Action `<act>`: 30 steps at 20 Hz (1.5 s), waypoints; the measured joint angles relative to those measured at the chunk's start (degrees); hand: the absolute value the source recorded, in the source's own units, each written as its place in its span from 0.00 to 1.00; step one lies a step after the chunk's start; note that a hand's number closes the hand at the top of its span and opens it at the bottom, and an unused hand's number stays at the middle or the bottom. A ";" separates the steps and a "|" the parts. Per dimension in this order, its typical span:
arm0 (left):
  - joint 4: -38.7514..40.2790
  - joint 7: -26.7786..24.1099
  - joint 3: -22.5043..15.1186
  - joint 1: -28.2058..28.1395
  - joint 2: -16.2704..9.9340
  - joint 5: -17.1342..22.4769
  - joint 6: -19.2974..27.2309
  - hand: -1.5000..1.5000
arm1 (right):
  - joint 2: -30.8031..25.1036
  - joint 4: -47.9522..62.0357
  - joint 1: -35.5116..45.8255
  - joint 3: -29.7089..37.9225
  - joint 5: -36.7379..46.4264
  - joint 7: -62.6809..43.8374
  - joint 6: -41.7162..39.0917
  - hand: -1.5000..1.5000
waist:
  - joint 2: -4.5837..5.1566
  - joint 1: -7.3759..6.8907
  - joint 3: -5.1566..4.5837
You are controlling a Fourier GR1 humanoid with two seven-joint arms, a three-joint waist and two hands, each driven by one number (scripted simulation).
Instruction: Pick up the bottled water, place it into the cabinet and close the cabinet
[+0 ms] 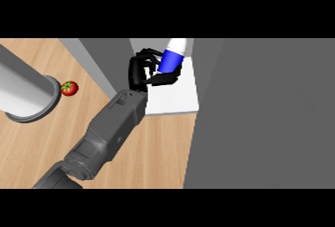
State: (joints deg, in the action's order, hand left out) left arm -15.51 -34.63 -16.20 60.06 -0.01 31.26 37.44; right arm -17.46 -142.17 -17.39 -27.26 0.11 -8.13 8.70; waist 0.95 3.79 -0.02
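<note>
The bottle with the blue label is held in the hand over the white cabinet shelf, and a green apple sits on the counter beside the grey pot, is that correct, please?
One detail is off: the head view shows a red tomato, not a green apple, on the counter beside the grey pot. The rest holds: the bottle with the blue label is held in the hand over the white cabinet shelf.

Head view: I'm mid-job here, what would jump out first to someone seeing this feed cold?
The bright blue-and-white bottled water near top centre, with a black hand curled round it over the white cabinet shelf. Which hand it is cannot be told; its grey forearm rises from the lower left. Next, the small red tomato on the wooden counter at left, beside a grey cylinder.
</note>
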 measured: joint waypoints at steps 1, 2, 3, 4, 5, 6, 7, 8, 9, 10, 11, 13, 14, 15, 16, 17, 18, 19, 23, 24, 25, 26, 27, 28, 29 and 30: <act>0.97 -0.12 -0.23 0.50 -0.01 -0.37 0.27 0.00 | -0.02 -0.12 -0.07 -0.01 -0.06 0.08 -0.12 0.00 | 0.01 0.10 0.00; 1.90 -0.56 -0.26 0.71 0.01 -0.77 -0.08 0.00 | 0.04 -0.09 -0.27 0.15 -0.13 0.34 -0.26 0.00 | 0.00 -0.05 0.00; 2.87 -0.65 -0.05 1.42 -0.08 -0.99 -0.10 0.00 | -0.15 -0.12 -0.59 0.51 -0.21 0.79 -0.60 0.00 | 0.03 0.01 0.00; 3.62 -0.79 0.05 1.83 -0.07 -1.10 -0.16 0.00 | -0.23 -0.11 -0.81 0.68 -0.28 0.97 -0.85 0.00 | 0.07 0.08 0.00; 4.42 -1.08 0.35 2.12 -0.18 -1.15 -0.62 0.00 | -0.31 -0.13 -1.02 0.76 -0.33 1.28 -1.09 0.00 | 0.13 0.19 0.00; 4.83 -1.37 0.58 2.23 -0.15 -0.97 -0.87 0.00 | 0.05 0.10 -0.53 0.90 -0.49 1.19 -1.06 0.00 | 0.25 0.31 -0.01; 5.30 -1.69 1.01 2.46 -0.12 -0.77 -1.19 0.00 | 0.28 0.11 0.10 0.91 -0.54 0.82 -1.05 0.00 | 0.36 0.37 -0.03; 5.82 -1.76 1.25 2.95 -0.09 -0.78 -1.30 0.00 | 0.18 -0.01 -0.07 1.18 -0.65 0.74 -1.22 0.00 | 0.37 0.43 -0.04; 6.32 -1.81 1.55 3.28 -0.17 -0.74 -1.80 0.00 | 0.20 -0.10 -0.23 1.34 -0.72 0.66 -1.26 0.00 | 0.37 0.46 -0.04; 6.62 -1.91 1.74 3.54 -0.14 -0.68 -2.08 0.00 | 0.10 -0.09 -0.34 1.47 -0.78 0.92 -1.61 0.00 | 0.39 0.56 -0.03; 6.93 -2.09 1.97 3.79 -0.11 -0.62 -2.29 0.00 | 0.44 -0.05 0.10 1.45 -0.82 0.79 -1.55 0.00 | 0.43 0.57 -0.03; 7.51 -2.46 2.79 4.36 -0.26 -0.32 -2.95 0.00 | 0.42 -0.12 0.05 1.43 -0.92 0.71 -1.85 0.00 | 0.46 0.59 -0.04; 7.55 -2.97 3.05 4.20 -0.20 -0.18 -3.34 0.00 | 0.49 -0.09 -0.06 1.41 -0.95 0.82 -1.98 0.00 | 0.44 0.59 -0.04; 7.71 -3.20 3.43 4.28 -0.19 -0.03 -3.86 0.00 | 0.64 -0.12 -0.45 1.20 -0.96 1.20 -1.95 0.00 | 0.39 0.56 -0.04; 7.86 -3.60 3.76 4.27 -0.18 0.08 -4.37 0.00 | 0.51 -0.23 -0.55 1.48 -1.02 1.20 -2.10 0.00 | 0.38 0.55 -0.05; 8.05 -4.01 3.85 4.38 -0.15 0.01 -4.34 0.00 | 0.60 -0.29 -0.57 1.36 -1.06 1.27 -2.14 0.00 | 0.39 0.66 -0.05; 8.38 -3.93 3.83 4.76 -0.11 -0.21 -4.60 0.00 | 0.83 -0.16 -1.03 0.89 -1.03 1.60 -2.10 0.00 | 0.35 0.61 -0.04; 8.66 -4.00 3.73 5.07 -0.14 -0.54 -5.05 0.00 | 0.83 -0.10 -0.94 1.39 -1.08 1.63 -2.23 0.00 | 0.35 0.46 -0.04; 8.92 -4.07 3.73 6.27 -0.13 -0.97 -6.40 0.00 | 1.06 0.00 -0.55 0.97 -1.09 1.33 -2.51 0.00 | 0.43 0.68 -0.04; 8.79 -4.11 4.02 6.58 -0.25 -0.84 -7.45 0.00 | 0.96 0.05 -0.94 1.19 -1.09 1.68 -2.67 0.00 | 0.43 0.69 -0.04; 8.28 -4.07 4.08 6.92 -0.20 -0.75 -8.58 0.00 | 0.94 0.09 -0.71 1.79 -1.16 1.73 -2.86 0.00 | 0.41 0.65 -0.03; 7.84 -4.38 4.26 7.15 -0.15 -0.68 -10.04 0.00 | 0.91 0.17 -0.83 2.39 -1.25 2.07 -3.08 0.00 | 0.37 0.49 -0.02; 7.23 -4.72 4.54 7.12 -0.12 -0.37 -11.71 0.00 | 1.10 0.21 -0.89 2.24 -1.26 2.13 -3.07 0.00 | 0.34 0.46 -0.02; 6.35 -4.95 4.64 6.91 -0.10 0.00 -13.55 0.00 | 1.03 0.12 -1.01 1.83 -1.26 1.99 -3.21 0.00 | 0.25 0.57 -0.03; 5.52 -5.34 4.44 6.53 -0.07 0.14 -15.40 0.00 | 1.03 0.09 -1.05 2.19 -1.29 1.91 -3.23 0.00 | 0.17 0.53 -0.04; 5.00 -5.46 4.60 6.67 -0.04 0.31 -17.26 0.00 | 1.24 0.19 -1.05 2.18 -1.26 1.88 -3.12 0.00 | 0.11 0.26 -0.03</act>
State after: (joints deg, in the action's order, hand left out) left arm -10.51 -40.09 -11.59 66.73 -0.06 31.57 20.18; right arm -16.22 -141.98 -18.44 -25.08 -1.15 -6.26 5.58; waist 1.06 4.05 -0.05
